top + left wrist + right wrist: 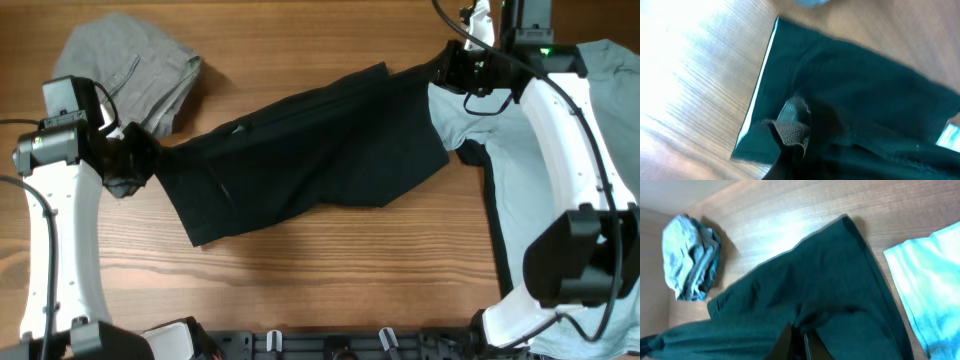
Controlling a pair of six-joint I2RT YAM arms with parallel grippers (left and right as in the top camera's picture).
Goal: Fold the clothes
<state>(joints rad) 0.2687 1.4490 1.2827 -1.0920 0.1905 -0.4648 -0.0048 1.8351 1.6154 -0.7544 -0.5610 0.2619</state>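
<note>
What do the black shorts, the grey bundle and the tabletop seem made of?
The black shorts look like thin matte woven cloth, creasing and draping limply. The grey bundle seems a heathered knit, perhaps cotton: mottled tone. The tabletop is wood or wood-look laminate: grain lines, slight sheen.

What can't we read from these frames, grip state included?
1. Left gripper grip on black shorts: wrist body covers it overhead; left wrist view blurred.
2. Right gripper grip: housing covers it overhead; jaws cut by right wrist view's bottom edge.
3. Light blue T-shirt outline: right arm overlies it overhead; right edge cuts it.
</note>
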